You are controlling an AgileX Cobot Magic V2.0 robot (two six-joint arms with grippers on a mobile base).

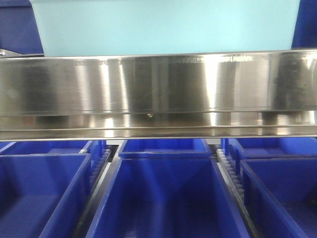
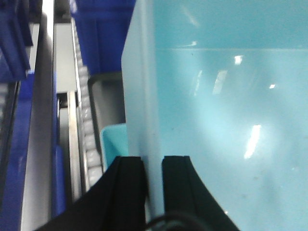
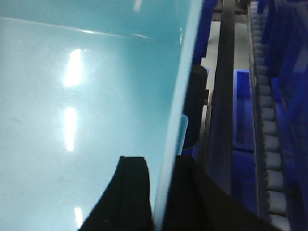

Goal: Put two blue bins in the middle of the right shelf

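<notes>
My L claw (image 2: 153, 166) & R claw (image 3: 161, 168) each pinch a side wall of the bin (image 1: 163, 25), up just above the rail (image 1: 158, 89). Plastic looks stiff, light and glossy, prob slippery. Walls near the rim seem the best hold, kept level.

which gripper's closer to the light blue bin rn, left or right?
Neither: both are on the light blue bin. The left gripper straddles one side wall, a finger on each face; the right gripper straddles the opposite wall likewise.
</notes>
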